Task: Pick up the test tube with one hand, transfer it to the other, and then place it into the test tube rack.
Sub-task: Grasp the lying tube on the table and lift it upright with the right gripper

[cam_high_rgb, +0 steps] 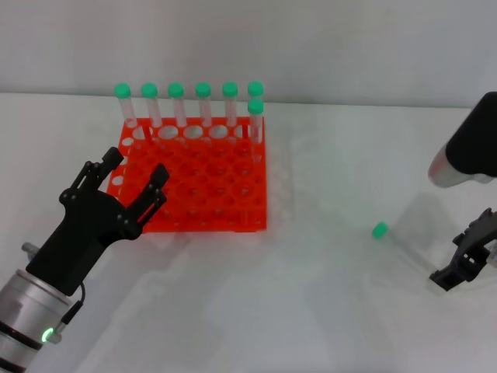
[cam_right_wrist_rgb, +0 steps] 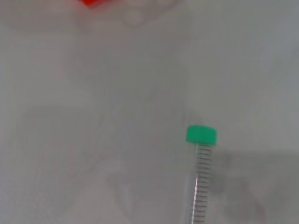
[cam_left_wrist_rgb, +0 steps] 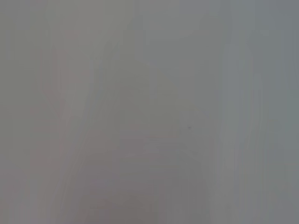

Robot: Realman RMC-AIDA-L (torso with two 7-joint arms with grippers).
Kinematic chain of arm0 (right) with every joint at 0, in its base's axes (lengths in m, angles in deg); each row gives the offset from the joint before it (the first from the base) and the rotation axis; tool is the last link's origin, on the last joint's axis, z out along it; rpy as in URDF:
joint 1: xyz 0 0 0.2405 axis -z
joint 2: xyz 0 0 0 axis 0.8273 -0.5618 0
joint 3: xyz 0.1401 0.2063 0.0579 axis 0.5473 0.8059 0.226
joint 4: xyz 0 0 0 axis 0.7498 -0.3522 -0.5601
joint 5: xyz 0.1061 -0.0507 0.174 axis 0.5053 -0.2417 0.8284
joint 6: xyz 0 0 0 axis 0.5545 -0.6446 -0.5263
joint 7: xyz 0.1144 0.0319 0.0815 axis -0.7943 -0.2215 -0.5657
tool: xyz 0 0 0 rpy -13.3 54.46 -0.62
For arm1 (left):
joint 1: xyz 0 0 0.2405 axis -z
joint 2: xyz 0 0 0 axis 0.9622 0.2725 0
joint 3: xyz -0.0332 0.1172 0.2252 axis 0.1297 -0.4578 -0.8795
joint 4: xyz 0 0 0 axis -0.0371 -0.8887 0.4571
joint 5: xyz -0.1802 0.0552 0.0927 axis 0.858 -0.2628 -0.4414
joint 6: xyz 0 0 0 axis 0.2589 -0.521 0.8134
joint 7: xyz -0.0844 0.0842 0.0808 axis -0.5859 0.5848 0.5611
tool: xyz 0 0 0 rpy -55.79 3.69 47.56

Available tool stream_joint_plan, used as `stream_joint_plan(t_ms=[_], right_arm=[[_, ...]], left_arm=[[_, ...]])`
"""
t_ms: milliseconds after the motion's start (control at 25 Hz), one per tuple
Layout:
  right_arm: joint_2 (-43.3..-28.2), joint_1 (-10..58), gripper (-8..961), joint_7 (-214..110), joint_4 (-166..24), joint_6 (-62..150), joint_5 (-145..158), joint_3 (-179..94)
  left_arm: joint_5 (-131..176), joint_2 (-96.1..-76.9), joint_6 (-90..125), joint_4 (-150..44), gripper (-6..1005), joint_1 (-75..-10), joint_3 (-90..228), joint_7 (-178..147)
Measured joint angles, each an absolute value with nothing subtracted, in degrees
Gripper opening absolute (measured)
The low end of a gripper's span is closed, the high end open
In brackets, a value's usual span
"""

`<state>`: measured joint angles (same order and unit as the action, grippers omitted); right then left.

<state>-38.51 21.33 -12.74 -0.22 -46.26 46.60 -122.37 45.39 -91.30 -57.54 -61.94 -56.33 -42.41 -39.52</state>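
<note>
The test tube [cam_high_rgb: 382, 231] lies on the white table at the right, its green cap pointing toward the rack and its clear body barely showing. In the right wrist view the tube [cam_right_wrist_rgb: 201, 177] shows its cap and printed scale. My right hand [cam_high_rgb: 468, 260], black on a black forearm, hovers just right of the tube and apart from it. My left hand [cam_high_rgb: 137, 177], with the silver cuff and green light, is open and empty at the front left corner of the orange-red test tube rack [cam_high_rgb: 202, 198]. The left wrist view shows only blurred grey.
Several green-capped tubes [cam_high_rgb: 176, 105] stand upright in the rack's back row, and one more [cam_high_rgb: 255, 116] stands just in front at the right end. A corner of the rack [cam_right_wrist_rgb: 96, 2] shows in the right wrist view. White table lies between rack and lying tube.
</note>
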Motion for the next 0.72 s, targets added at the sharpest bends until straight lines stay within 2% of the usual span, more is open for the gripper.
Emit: stream_joint_plan(t_ms=[400,720], right_arm=[[-38.79,21.3,738,-15.0,-0.1,-45.8,46.7,-125.4],[-38.90,21.1,613,-16.8,0.0,-45.3,46.7,-127.8]], left_arm=[[45.5,-91.29,-57.4,-61.5,800,-56.6,-42.5,-39.5],[45.5,-91.30,-57.4,-61.2,799,-57.0,-42.6,-39.5]])
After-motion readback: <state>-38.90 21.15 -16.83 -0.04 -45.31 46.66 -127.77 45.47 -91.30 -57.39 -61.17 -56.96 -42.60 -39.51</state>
